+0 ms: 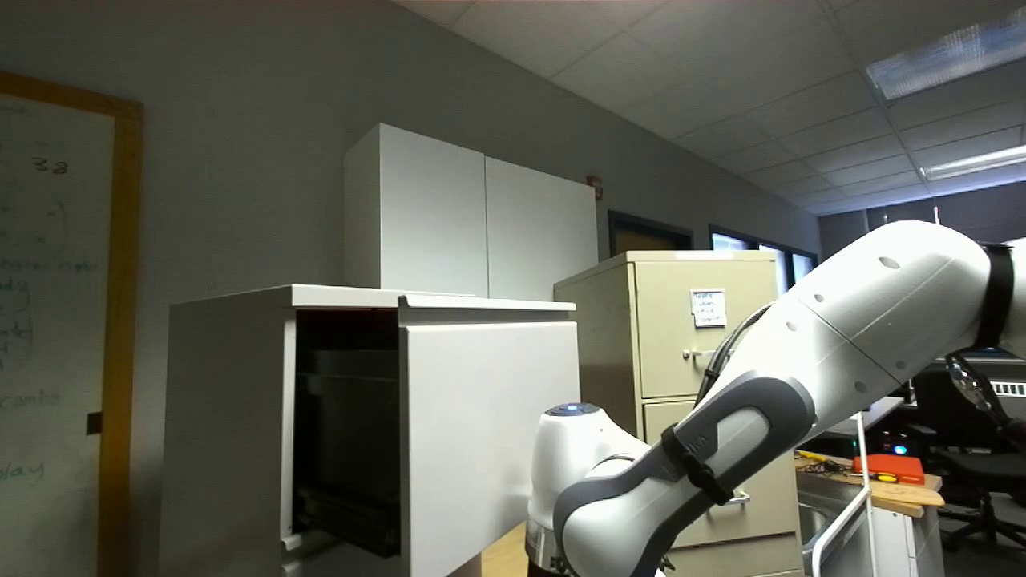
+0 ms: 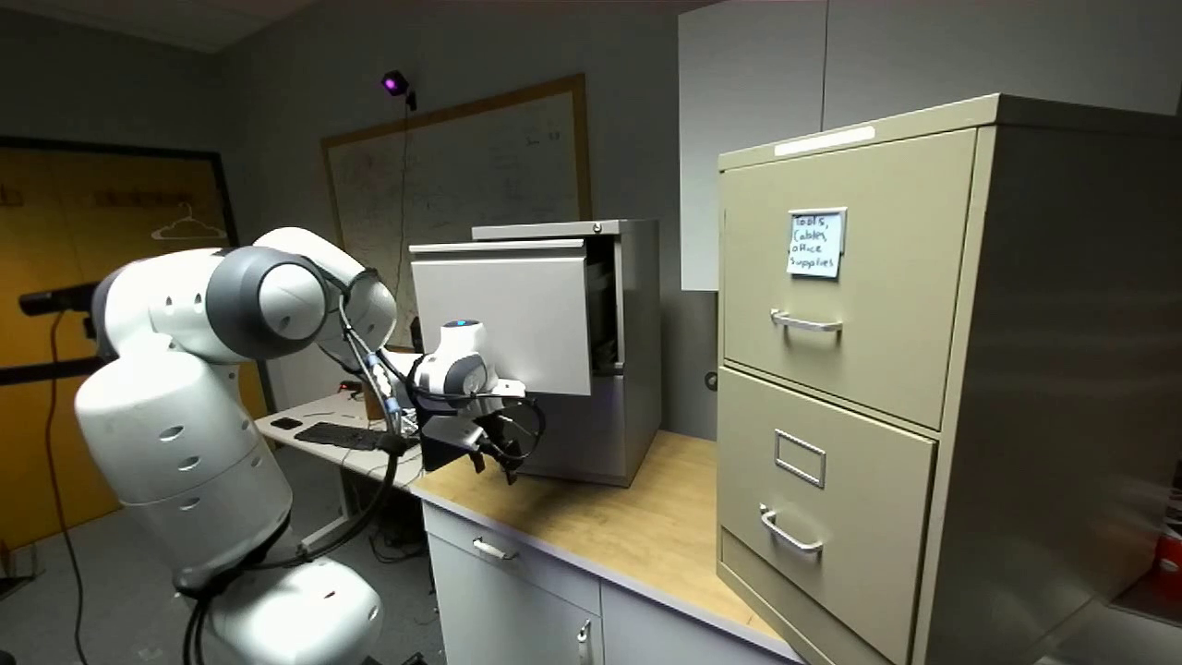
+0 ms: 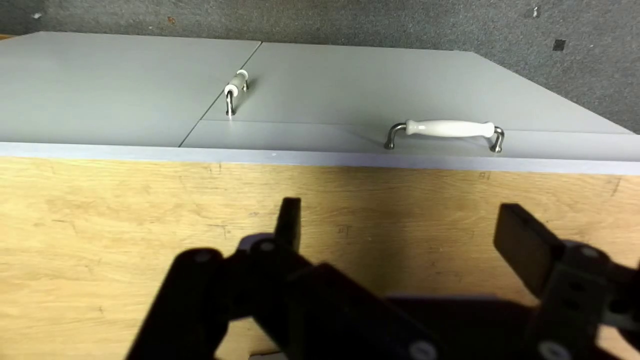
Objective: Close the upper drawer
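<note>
the upper drawer [image 1: 489, 425] stands well out of its pale cabinet [image 1: 224, 425], dark inside showing past the edge of the front, so the closing is clearly not done. i'd call this the pushing step, at contact or just short of it: the wrist [image 1: 565, 457] is right up by the flat front, though from where i stand i can't tell whether the two touch. what the next move wants, to my mind, is a steady press straight back toward the cabinet (no handle on that front that i can see, so a shove seems the sensible way), kept square so the drawer doesn't bind, until the front meets the cabinet's face.

the pincer [image 3: 400, 220] has hold of nothing: in the wrist view its fingers [image 3: 525, 245] are spread wide, with the wooden table [image 3: 100, 215] showing between them. it points down at that table from the outer side of the drawer front, and in an exterior view the pincer [image 2: 495, 472] shows lower than the front's bottom edge. so the drawer seems to lie above the pincer and on the cabinet side of it; i'd guess the wrist, rather than the fingers, would do the pushing.
</note>
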Controlling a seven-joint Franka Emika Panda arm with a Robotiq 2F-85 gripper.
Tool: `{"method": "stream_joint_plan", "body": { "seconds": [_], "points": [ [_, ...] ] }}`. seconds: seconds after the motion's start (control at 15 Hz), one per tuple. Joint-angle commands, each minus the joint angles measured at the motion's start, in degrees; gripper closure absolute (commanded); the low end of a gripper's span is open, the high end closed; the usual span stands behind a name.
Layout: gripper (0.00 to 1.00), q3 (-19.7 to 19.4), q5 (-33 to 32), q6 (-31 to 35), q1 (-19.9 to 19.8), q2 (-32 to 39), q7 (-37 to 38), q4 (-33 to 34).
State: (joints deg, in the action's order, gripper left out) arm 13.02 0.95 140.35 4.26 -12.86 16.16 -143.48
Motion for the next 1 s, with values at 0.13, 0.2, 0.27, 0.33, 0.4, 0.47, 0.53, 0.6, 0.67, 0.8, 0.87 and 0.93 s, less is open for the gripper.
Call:
{"method": "stream_joint_plan", "body": {
  "seconds": [0.13, 0.2, 0.27, 0.33, 0.4, 0.47, 0.53, 0.6, 0.67, 0.8, 0.87, 0.93],
  "points": [
    [0.0, -0.96, -0.28, -0.12, 0.93, 0.01, 0.15, 0.05],
    [0.0, -0.96, -0.28, -0.12, 0.93, 0.01, 0.15, 0.05],
    [0.0, -0.96, -0.28, -0.12, 0.93, 0.01, 0.15, 0.05],
    [0.0, -0.96, -0.28, -0.12, 0.93, 0.01, 0.15, 0.05],
    [0.0, -0.96, -0.28, -0.12, 0.93, 0.01, 0.15, 0.05],
    [0.0, -0.96, -0.28, -0.12, 0.93, 0.01, 0.15, 0.05],
    [0.0, -0.96, -0.28, -0.12, 0.93, 0.01, 0.15, 0.05],
    [0.0, -1.06, -0.28, 0.18, 0.92, -0.21, 0.13, -0.15],
    [0.0, -1.24, -0.23, 0.29, 0.87, -0.62, 0.33, -0.41],
    [0.0, -1.8, 0.05, 0.78, 0.57, -1.71, 0.66, -1.22],
    [0.0, -2.46, 0.82, 1.31, 0.51, -2.64, 0.14, -2.01],
    [0.0, -3.04, 1.23, 1.77, 0.27, -3.6, 0.14, -2.81]
  ]
}}
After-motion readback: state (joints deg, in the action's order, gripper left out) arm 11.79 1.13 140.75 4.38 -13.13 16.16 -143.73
